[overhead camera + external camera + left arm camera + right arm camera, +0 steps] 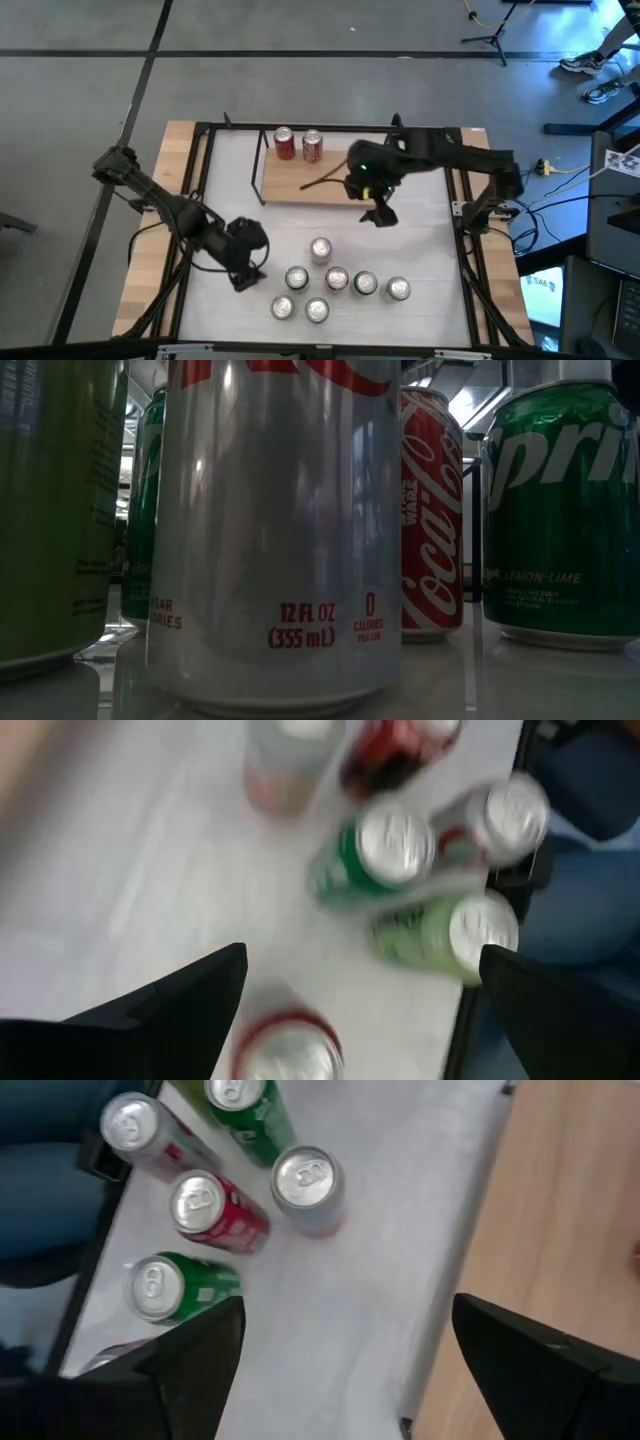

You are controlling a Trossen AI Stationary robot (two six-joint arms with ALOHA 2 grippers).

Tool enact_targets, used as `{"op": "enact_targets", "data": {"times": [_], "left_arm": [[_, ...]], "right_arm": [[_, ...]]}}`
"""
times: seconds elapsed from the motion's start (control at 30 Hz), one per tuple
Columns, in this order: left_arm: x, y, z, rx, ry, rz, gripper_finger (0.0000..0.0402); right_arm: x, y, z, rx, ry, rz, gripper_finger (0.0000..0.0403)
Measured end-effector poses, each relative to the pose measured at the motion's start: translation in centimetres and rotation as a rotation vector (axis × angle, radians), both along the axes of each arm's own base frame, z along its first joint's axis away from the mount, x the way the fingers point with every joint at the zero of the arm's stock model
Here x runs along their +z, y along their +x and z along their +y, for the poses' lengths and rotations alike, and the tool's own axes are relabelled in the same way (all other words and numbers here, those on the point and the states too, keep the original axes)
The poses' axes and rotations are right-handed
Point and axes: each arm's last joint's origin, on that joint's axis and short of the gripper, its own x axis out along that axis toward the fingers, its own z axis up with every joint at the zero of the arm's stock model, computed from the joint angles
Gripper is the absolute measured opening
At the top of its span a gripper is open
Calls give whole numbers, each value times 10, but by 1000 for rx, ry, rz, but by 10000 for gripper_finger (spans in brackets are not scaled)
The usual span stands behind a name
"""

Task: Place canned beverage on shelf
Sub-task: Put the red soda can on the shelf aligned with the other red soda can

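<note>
The shelf point(300, 178), a light-wood board in a black wire frame, lies at the table's far middle with two red cans point(298, 145) standing on its far left part. Several more cans point(336, 280) stand upright in a cluster near the table's front; the low view shows a silver one point(275, 530) close up. My left gripper point(244, 278) hangs open just left of the cluster, above the table. A red-sided can point(287, 1048) shows below, between its fingers, untouched. My right gripper point(378, 212) hangs open over the shelf's near right edge, holding nothing.
A black frame point(200, 200) runs round the white tabletop, with wooden strips point(150, 250) at both sides. The cluster holds a red can point(212, 1210), green cans point(170, 1288) and a silver can point(308, 1185). A person's blue-clad legs point(40, 1200) show past the near edge.
</note>
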Motion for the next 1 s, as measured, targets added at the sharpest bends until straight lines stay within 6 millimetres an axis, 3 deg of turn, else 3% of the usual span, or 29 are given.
{"op": "enact_targets", "data": {"times": [0.2, 0.33, 0.7, 1.0], "left_arm": [[-15, -12, -12, 63, -31, 190, 389], [-18, -20, -14, 92, 5, 254, 389], [-32, -27, -17, 99, 55, 271, 389], [-45, -27, -17, 97, 70, 264, 389]], "right_arm": [[-10, -17, 22, -80, -31, -51, 351], [-19, -18, 34, -106, -11, -53, 351], [-51, -10, 60, -110, 37, -23, 351], [-54, -8, 70, -90, 53, -50, 351]]}}
